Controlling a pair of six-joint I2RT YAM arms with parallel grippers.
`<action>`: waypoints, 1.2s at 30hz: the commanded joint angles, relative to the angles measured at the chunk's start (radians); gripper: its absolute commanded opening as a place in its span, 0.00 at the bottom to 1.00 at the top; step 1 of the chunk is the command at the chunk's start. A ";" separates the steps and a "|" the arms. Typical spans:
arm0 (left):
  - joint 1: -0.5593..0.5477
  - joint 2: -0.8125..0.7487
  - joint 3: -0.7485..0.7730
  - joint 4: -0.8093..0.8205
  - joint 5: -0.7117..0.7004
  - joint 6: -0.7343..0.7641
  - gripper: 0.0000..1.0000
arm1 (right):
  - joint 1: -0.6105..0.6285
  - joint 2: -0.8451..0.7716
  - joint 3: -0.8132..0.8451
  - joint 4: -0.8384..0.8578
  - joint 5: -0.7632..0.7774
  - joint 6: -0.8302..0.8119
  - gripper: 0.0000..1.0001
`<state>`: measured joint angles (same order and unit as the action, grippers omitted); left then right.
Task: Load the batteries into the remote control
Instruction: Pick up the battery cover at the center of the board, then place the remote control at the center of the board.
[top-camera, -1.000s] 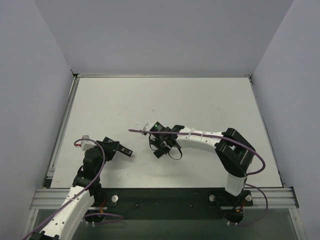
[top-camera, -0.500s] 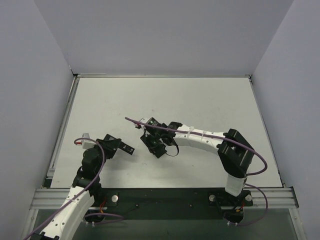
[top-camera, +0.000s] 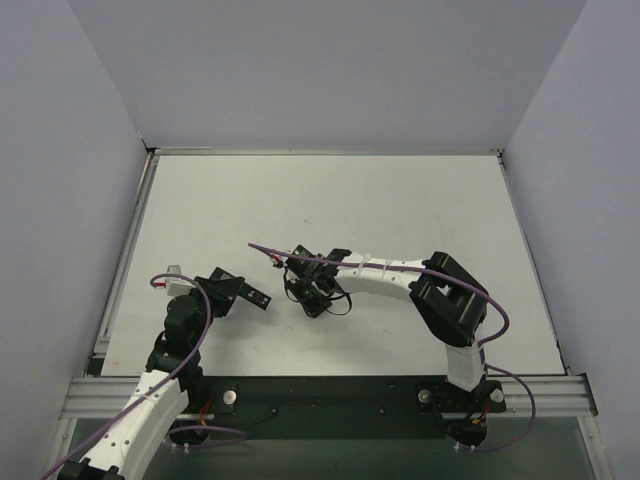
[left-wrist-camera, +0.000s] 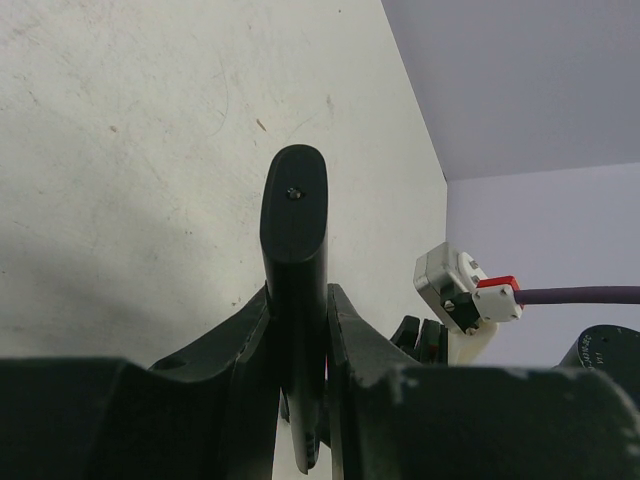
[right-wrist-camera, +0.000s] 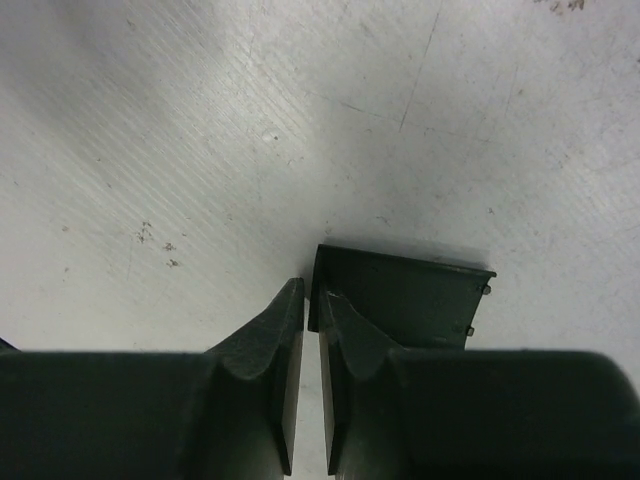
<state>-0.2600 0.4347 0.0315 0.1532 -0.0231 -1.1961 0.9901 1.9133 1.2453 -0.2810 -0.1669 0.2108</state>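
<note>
My left gripper (left-wrist-camera: 298, 292) is shut on the remote control (left-wrist-camera: 293, 230), a slim black bar held edge-on above the table. From above, the remote control (top-camera: 256, 297) pokes out to the right of the left gripper (top-camera: 240, 292). My right gripper (right-wrist-camera: 311, 290) is down at the table, its jaws nearly together with a thin slit between them. Its tips straddle the left edge of a short black cover piece (right-wrist-camera: 410, 300) lying flat. In the top view the right gripper (top-camera: 312, 298) sits near the table's middle. The batteries are out of view.
White table (top-camera: 400, 200) with grey walls around it and a metal rail (top-camera: 330, 390) along the near edge. A purple cable (top-camera: 270, 250) juts left from the right wrist. The right arm's white camera block (left-wrist-camera: 465, 290) shows in the left wrist view.
The right arm has drawn in and moved its gripper left and down onto the cover piece, and its jaws have narrowed. The left gripper has edged slightly up with the remote.
</note>
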 joint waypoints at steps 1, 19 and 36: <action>0.005 0.024 -0.122 0.112 0.023 -0.003 0.00 | -0.001 -0.003 0.028 -0.034 -0.003 0.012 0.04; -0.011 0.454 0.017 0.298 0.149 0.095 0.00 | -0.079 -0.350 -0.147 0.072 0.082 -0.011 0.00; -0.116 1.061 0.292 0.448 0.230 0.132 0.41 | -0.159 -0.602 -0.314 0.152 0.102 -0.028 0.00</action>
<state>-0.3706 1.4853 0.3099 0.5941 0.2085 -1.0908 0.8471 1.3640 0.9527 -0.1513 -0.0822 0.1989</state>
